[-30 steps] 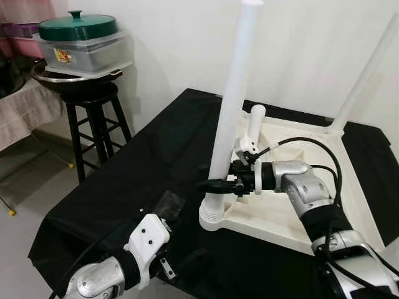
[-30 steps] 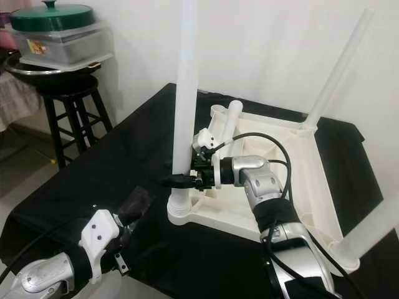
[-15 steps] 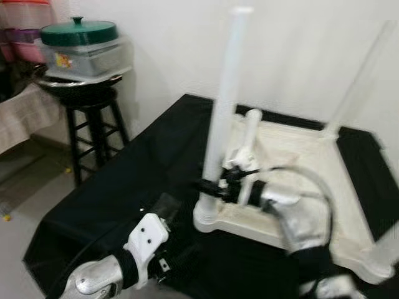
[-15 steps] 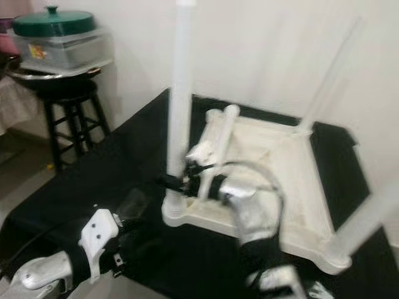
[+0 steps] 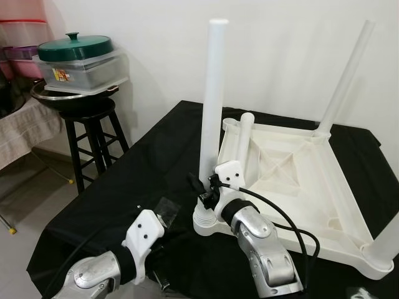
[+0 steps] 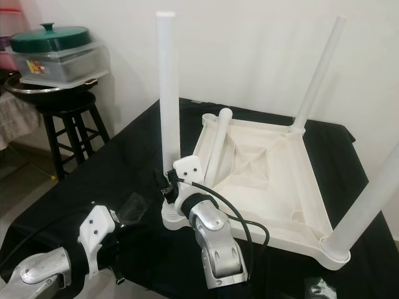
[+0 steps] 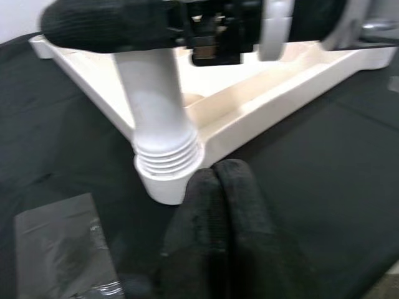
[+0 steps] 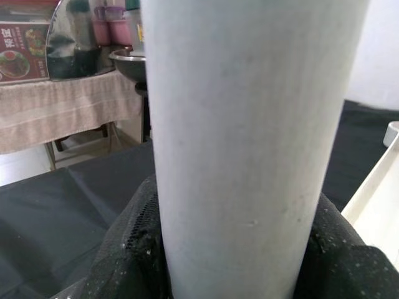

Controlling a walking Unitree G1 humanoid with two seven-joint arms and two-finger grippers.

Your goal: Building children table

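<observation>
A white children's table [image 5: 293, 168] lies upside down on a black cloth. Its near-left leg [image 5: 211, 106] stands upright in a ribbed corner socket [image 7: 165, 165]. My right gripper [image 5: 201, 187] is shut on that leg just above the socket, and its black fingers [image 8: 134, 249] flank the tube. A far leg [image 5: 344, 71] and a near-right leg [image 5: 385, 240] also stand upright. One loose leg [image 5: 244, 137] leans in the far-left corner. My left gripper [image 7: 217, 175] is shut and empty, low over the cloth and close to the socket.
A clear plastic bag [image 5: 165, 208] lies on the cloth left of the socket. At the far left a black stool [image 5: 93, 121] carries a steel basin and a green-lidded container [image 5: 78, 53]. The cloth's front-left edge [image 5: 68, 218] drops to the floor. A white wall stands behind.
The view has shifted. My right arm has swung from the table's right side round to the near side, with its gripper still on the leg. The left arm has hardly moved.
</observation>
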